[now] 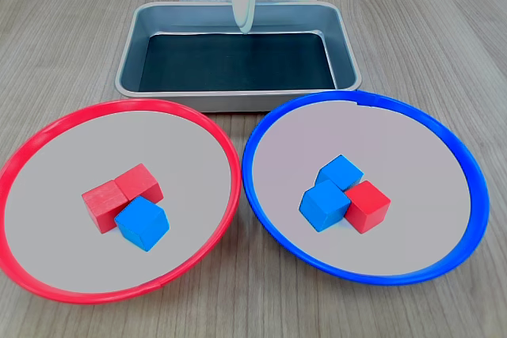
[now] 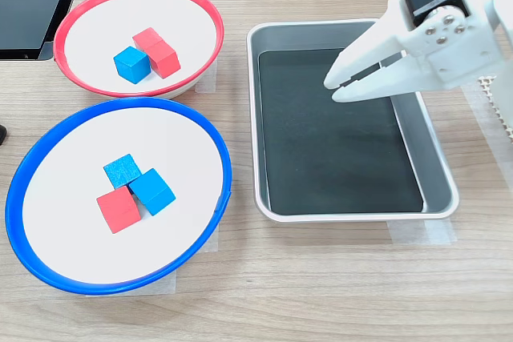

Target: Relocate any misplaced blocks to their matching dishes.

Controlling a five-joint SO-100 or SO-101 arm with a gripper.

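My gripper (image 2: 332,90) hangs over the silver tray (image 2: 437,174), jaws nearly closed, holding nothing. Well away from it, a blue cube (image 2: 131,65) sits in the red-rimmed dish (image 2: 200,6).

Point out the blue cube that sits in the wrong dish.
It is the blue cube in the red-rimmed dish, touching two red cubes. The other two blue cubes lie in the blue-rimmed dish.

tray (image 1: 238,94) behind dishes (image 1: 47,275) | three blocks (image 1: 142,224) in each
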